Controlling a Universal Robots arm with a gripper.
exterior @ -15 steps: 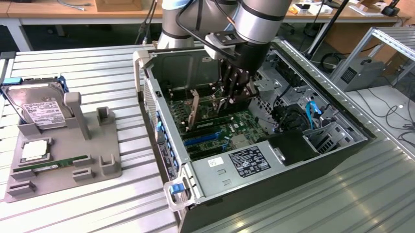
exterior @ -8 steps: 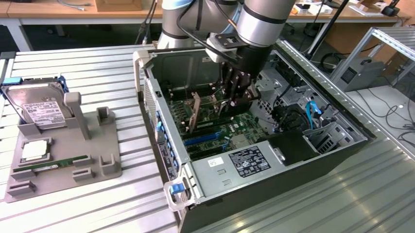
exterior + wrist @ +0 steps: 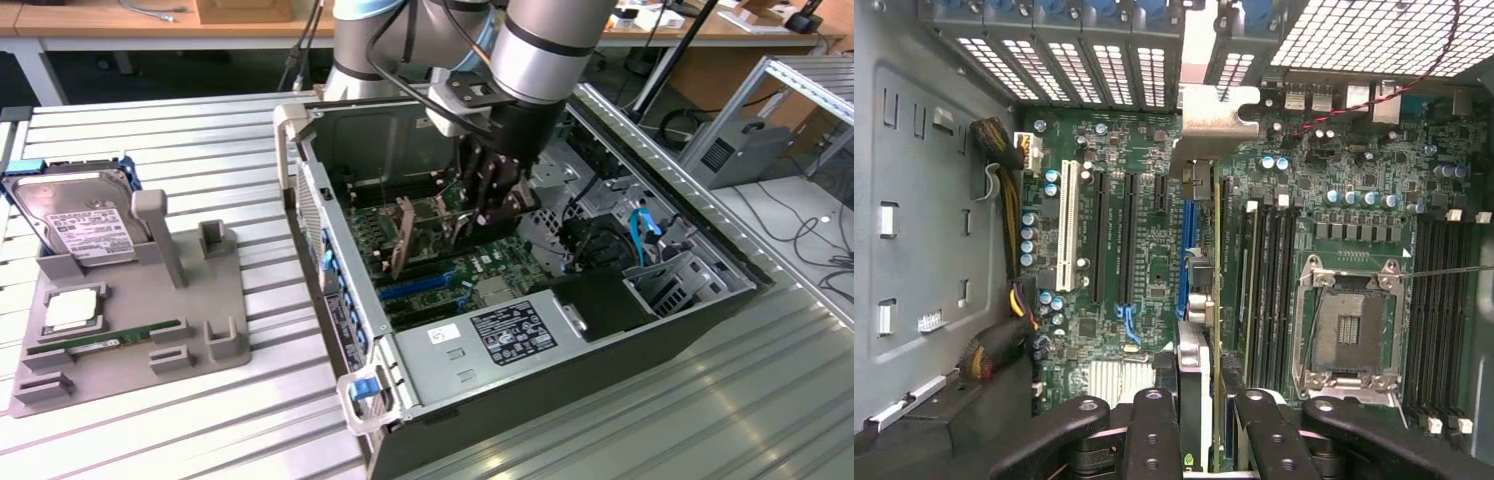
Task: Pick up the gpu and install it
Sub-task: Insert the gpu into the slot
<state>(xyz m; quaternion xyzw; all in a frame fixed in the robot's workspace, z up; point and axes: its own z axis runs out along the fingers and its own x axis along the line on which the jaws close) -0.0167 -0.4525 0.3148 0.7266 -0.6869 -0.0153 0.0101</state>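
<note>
Gripper (image 3: 1199, 420) fingers clamped on gpu (image 3: 1199, 240), arm reaching down into open computer case (image 3: 441, 375)

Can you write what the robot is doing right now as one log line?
tool: shut on gpu | place: inside computer case, above motherboard | gpu: edge-on

Ribbed metal table (image 3: 200, 140); wooden benches (image 3: 107, 25) behind, dark floor (image 3: 174, 70) under them, cables (image 3: 807, 235) at exterior view's right.

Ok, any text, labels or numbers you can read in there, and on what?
Nothing reads clearly.
Hard drive white label: print too small.
Black sticker on the computer case: too small.
Small white sticker beside it: blurred.
Motherboard markings: too small.
</note>
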